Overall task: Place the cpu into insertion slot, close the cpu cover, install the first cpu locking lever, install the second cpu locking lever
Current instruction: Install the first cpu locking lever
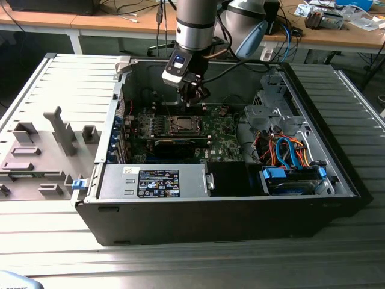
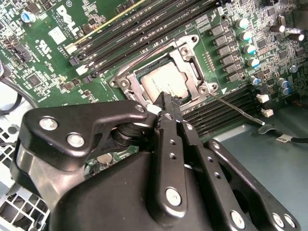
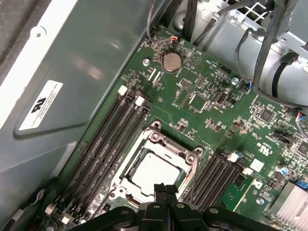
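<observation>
Gripper (image 3: 166,189) poised at the insertion slot's (image 3: 179,145) rim.
Jaws pinched together, holding nothing visible; the cpu (image 3: 155,169) lies seated in the slot, just beyond the tips.

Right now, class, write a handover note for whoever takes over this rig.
Claw: shut, empty, poised by the slot's edge.
Cpu: lying in the slot.
Cover: down over it, cpu showing through its window.
Done: cpu placed, cover seemingly closed.
Left: both levers. One thin lever juts free beside the slot; the other I cannot tell.
</observation>
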Available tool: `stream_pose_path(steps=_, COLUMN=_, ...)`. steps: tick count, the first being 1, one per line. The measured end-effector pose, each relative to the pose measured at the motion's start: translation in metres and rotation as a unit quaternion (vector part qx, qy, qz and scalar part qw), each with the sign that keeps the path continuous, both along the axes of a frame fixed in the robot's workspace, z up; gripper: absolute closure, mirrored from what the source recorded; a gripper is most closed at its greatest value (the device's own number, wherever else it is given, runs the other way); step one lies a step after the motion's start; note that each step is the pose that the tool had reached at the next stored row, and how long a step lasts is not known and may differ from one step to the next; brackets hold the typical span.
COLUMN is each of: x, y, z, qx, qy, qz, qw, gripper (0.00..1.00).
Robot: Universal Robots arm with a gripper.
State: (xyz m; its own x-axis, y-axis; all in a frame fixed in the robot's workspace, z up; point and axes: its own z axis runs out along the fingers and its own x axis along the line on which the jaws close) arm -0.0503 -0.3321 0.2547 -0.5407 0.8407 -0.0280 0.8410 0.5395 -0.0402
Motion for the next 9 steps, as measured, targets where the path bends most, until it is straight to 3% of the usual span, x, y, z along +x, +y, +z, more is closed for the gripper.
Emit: stream_pose_path(steps=9, x=0.0000, y=0.0000, z=0.0000, qx=0.0000, qy=0.0000, qz=0.011, qw=0.99994, gripper=0.89)
